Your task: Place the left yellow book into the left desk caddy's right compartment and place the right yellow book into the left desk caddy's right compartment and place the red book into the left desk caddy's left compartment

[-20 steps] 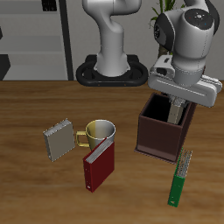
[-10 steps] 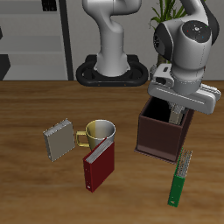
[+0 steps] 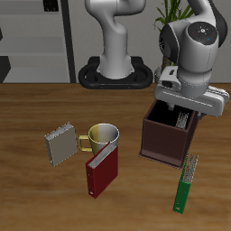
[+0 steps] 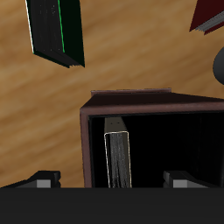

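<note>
A wooden tabletop (image 3: 36, 189) carries the scene, with the white and grey robot arm (image 3: 191, 41) poised directly above the dark brown, open-topped left desk caddy (image 3: 165, 142). The wrist view shows why: one small grey-tan book with ribbed pale page edges (image 4: 116, 157) stands upright on its edge inside a bin of the caddy, close against the wall, evidently just delivered. The fingers (image 4: 109, 181) are spread wide and grip nothing, their tips straddling the book with clear space on either side. Which compartment holds it cannot be told from these views. In front of the caddy a slim green book (image 3: 186, 183) stands upright. Beside a pale yellow mug (image 3: 100, 138), the dark red hardcover red book (image 3: 101, 170) stands tilted, untouched. The other grey-tan yellow book (image 3: 60, 143) leans past the mug, well apart from the caddy, likely next.
</note>
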Robot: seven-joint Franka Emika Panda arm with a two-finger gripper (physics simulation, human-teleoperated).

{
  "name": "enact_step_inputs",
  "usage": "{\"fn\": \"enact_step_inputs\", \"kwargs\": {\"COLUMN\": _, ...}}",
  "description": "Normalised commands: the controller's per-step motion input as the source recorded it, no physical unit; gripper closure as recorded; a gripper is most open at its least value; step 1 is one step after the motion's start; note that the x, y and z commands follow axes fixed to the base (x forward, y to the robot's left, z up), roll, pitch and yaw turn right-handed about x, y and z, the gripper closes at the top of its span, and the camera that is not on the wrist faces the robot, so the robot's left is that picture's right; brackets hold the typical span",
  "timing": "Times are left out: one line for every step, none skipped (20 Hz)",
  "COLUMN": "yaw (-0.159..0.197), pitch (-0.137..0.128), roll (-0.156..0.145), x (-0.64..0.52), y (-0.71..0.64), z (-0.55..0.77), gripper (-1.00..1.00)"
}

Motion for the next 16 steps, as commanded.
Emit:
{"fn": "enact_step_inputs", "kwargs": {"yaw": 0.01, "pitch": -0.004, "roll": 0.035, "x": -0.04, "y": 0.11, "z": 0.06, "gripper": -1.0}}
{"fn": "enact_step_inputs", "kwargs": {"yaw": 0.002, "pitch": -0.018, "roll": 0.003, "x": -0.1, "y": 0.12, "z": 0.07, "gripper": -1.0}}
{"fn": "enact_step_inputs", "kwargs": {"yaw": 0.043, "pitch": -0.027, "roll": 0.02, "x": -0.09, "y": 0.14, "z": 0.07, "gripper": -1.0}}
{"fn": "enact_step_inputs", "kwargs": {"yaw": -0.015, "pitch": 0.015, "roll": 0.02, "x": -0.06, "y": 0.07, "z": 0.04, "gripper": -1.0}}
{"fn": "enact_step_inputs", "kwargs": {"yaw": 0.023, "pitch": -0.025, "roll": -0.005, "x": -0.09, "y": 0.07, "z": 0.1, "gripper": -1.0}}
{"fn": "enact_step_inputs", "kwargs": {"yaw": 0.073, "pitch": -0.075, "roll": 0.048, "x": -0.22, "y": 0.14, "z": 0.3, "gripper": -1.0}}
{"fn": "enact_step_inputs", "kwargs": {"yaw": 0.011, "pitch": -0.024, "roll": -0.034, "x": 0.0, "y": -0.13, "z": 0.22, "gripper": -1.0}}
{"fn": "enact_step_inputs", "kwargs": {"yaw": 0.062, "pitch": -0.056, "roll": 0.023, "x": -0.07, "y": -0.1, "z": 0.24, "gripper": -1.0}}
{"fn": "enact_step_inputs", "kwargs": {"yaw": 0.066, "pitch": -0.063, "roll": -0.028, "x": -0.05, "y": -0.2, "z": 0.19, "gripper": -1.0}}
{"fn": "enact_step_inputs", "kwargs": {"yaw": 0.076, "pitch": -0.042, "roll": -0.038, "x": -0.03, "y": -0.29, "z": 0.14, "gripper": -1.0}}
{"fn": "enact_step_inputs", "kwargs": {"yaw": 0.005, "pitch": -0.035, "roll": 0.004, "x": -0.05, "y": -0.3, "z": 0.17, "gripper": -1.0}}
{"fn": "enact_step_inputs", "kwargs": {"yaw": 0.07, "pitch": -0.104, "roll": -0.006, "x": -0.06, "y": -0.36, "z": 0.26, "gripper": -1.0}}
{"fn": "enact_step_inputs", "kwargs": {"yaw": 0.002, "pitch": -0.066, "roll": -0.008, "x": -0.13, "y": -0.41, "z": 0.23, "gripper": -1.0}}
{"fn": "enact_step_inputs", "kwargs": {"yaw": 0.069, "pitch": -0.046, "roll": -0.003, "x": -0.12, "y": -0.44, "z": 0.2, "gripper": -1.0}}
{"fn": "enact_step_inputs", "kwargs": {"yaw": 0.068, "pitch": -0.08, "roll": 0.041, "x": -0.11, "y": -0.41, "z": 0.26, "gripper": -1.0}}
{"fn": "enact_step_inputs", "kwargs": {"yaw": 0.077, "pitch": -0.032, "roll": 0.019, "x": -0.06, "y": -0.39, "z": 0.15, "gripper": -1.0}}
